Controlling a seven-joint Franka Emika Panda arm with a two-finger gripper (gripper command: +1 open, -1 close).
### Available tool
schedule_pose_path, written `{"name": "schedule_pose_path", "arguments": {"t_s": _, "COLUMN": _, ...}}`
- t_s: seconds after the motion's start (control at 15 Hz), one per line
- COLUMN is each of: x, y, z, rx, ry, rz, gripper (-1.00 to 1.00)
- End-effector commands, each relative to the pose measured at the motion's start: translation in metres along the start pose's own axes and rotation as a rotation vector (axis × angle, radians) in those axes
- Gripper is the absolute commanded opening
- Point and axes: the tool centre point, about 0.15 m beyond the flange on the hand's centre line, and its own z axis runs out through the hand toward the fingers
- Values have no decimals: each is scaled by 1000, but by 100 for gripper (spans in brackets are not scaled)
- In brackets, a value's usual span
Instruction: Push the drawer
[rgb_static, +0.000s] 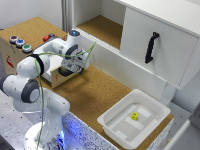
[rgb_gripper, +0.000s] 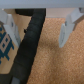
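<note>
Gripper (rgb_static: 75, 68) hovers at your drawer's (rgb_static: 59, 76) front over the cork top (rgb_static: 95, 95), jaws apart, gripping nothing.

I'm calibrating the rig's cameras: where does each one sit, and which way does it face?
Exterior view: raised off the arm, looking down at the cork table, wooden box, drawer, white tray; arm and pincer show.
Wrist view: on the wrist, facing down at cork; pincer fingers and a black strip show.
Shared: cork surface, pincer.
</note>
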Motion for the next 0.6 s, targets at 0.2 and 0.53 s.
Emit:
{"name": "schedule_pose_path", "arguments": {"t_s": 0.2, "x": 11, "y": -24, "z": 32, "rx": -37, "ry": -10, "rz": 32, "gripper": -100}}
{"name": "schedule_pose_path", "arguments": {"t_s": 0.53, "x": 12, "y": -46, "z": 36, "rx": -89, "ry": -4, "rz": 49, "gripper": -100}}
